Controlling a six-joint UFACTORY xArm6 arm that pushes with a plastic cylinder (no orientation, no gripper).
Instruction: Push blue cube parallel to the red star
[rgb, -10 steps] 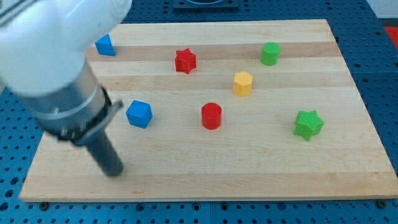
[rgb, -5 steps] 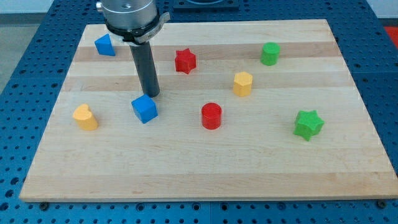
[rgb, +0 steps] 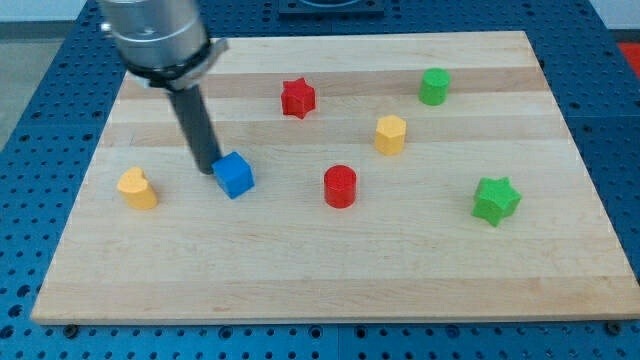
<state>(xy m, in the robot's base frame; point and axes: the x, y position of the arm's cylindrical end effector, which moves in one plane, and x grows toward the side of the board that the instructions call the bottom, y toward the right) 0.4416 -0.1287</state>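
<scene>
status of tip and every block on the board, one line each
my tip: down on the board, at the blue cube's left edge, apparently touching
blue cube: flat, turned corner-on
red star: flat, untouched, near the view's top
red cylinder: upright
yellow hexagonal block: upright
yellow block: upright, at the view's left
green cylinder: upright
green star: flat
wooden board: level

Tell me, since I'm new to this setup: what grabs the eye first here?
The big dark rod coming down from the view's top left, with my tip right against the left side of the blue cube. Next are the bright blocks scattered on the wooden board, especially the red star near the top and the green star at the right.
</scene>
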